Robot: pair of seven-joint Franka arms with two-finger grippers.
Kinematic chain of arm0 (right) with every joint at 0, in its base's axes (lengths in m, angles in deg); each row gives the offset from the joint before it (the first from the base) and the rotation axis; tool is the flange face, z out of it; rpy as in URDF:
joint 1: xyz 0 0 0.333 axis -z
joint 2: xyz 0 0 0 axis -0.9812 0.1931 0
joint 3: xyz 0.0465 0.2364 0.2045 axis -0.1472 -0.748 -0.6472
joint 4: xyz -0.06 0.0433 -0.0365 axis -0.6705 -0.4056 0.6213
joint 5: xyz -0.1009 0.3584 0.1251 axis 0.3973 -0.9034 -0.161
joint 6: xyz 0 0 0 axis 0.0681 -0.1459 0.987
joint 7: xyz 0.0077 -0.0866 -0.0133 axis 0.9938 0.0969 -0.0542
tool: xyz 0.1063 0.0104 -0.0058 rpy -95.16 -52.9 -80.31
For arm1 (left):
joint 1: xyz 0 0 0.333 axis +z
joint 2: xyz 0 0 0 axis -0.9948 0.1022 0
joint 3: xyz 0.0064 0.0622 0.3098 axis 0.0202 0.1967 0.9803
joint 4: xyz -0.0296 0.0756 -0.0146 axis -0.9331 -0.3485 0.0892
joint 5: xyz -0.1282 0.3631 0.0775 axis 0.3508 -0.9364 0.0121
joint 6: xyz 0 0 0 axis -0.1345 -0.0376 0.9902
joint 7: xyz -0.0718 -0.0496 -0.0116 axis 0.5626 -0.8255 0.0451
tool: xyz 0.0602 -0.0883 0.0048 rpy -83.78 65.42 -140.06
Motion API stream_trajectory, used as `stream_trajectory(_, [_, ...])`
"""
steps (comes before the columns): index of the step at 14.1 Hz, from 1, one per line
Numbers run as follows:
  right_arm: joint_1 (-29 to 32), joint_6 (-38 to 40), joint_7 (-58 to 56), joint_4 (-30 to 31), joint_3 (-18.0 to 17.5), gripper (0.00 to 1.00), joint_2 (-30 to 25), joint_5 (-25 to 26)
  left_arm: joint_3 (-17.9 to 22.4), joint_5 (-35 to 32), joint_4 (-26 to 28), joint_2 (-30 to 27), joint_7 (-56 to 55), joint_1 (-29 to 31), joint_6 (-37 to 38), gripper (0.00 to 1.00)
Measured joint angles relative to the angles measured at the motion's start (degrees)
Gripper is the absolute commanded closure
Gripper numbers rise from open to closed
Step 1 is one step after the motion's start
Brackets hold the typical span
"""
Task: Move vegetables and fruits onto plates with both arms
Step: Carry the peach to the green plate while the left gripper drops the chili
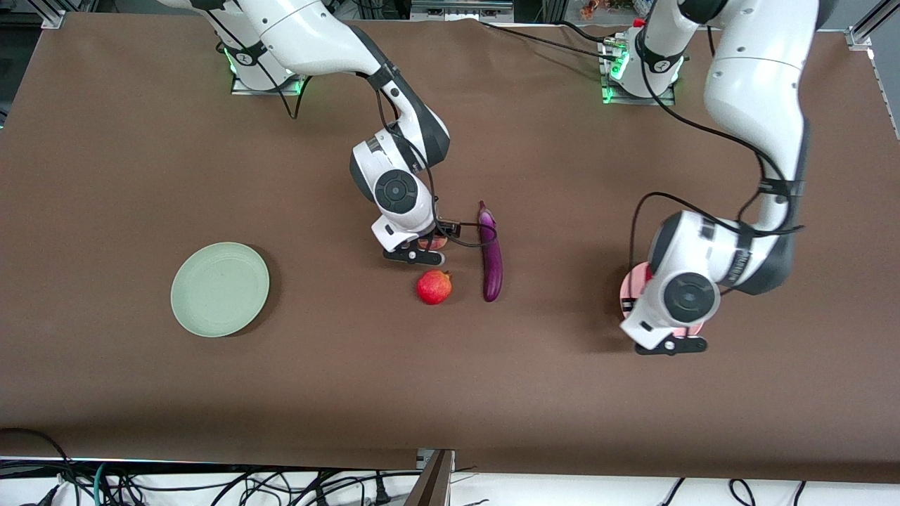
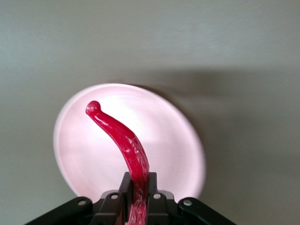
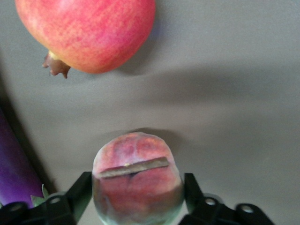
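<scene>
Chili pepper [image 2: 123,140] hung clamped in my left gripper [image 2: 136,206] over the pink plate [image 2: 178,140] toward the left arm's end of the table. My right gripper [image 3: 136,199] was closing around the peach [image 3: 136,183] mid-table, beside the pomegranate [image 1: 434,287] and eggplant [image 1: 491,253]; the green plate [image 1: 220,288] sat toward the right arm's end.

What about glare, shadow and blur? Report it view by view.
Front view: even light, green plate throws a soft shadow. Left wrist view: pink plate washed out, chili sharp. Right wrist view: peach soft-focused close to the lens, shadow under the pomegranate.
</scene>
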Motion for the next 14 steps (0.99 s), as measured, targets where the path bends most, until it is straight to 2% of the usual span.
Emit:
stream_trajectory(1, [0.01,0.05,-0.59,-0.01,0.03,0.78,-0.10,0.00,-0.02,0.00,0.04,0.39,2.69,1.30,-0.14,0.08])
stream_trajectory(2, [0.01,0.03,-1.04,-0.03,0.03,0.78,-0.09,0.00,-0.10,0.02,0.07,0.89,3.78,1.90,-0.30,0.00])
stream_trajectory(4, [0.10,2.27,-1.58,-0.76,0.55,0.78,-0.63,0.01,-0.64,0.02,0.13,1.84,3.81,1.66,-0.34,0.00])
stream_trajectory(5, [0.35,5.84,-2.88,-1.42,1.47,0.78,-1.69,0.01,-0.88,0.02,0.13,1.99,3.79,1.28,-0.36,0.00])
stream_trajectory(9, [5.17,22.16,-17.08,-2.27,8.12,0.78,-9.00,0.02,-2.58,0.90,-0.80,1.64,3.73,0.67,-0.76,0.00])
stream_trajectory(11, [7.54,27.45,-26.17,-2.15,14.20,0.78,-11.37,0.02,-4.97,6.11,-1.22,0.88,3.19,0.54,-0.76,0.00])
stream_trajectory(14, [8.93,28.91,-38.12,-1.67,23.43,0.78,-11.69,-0.02,-9.58,14.72,-1.31,0.58,-0.38,-0.42,-1.17,0.00])
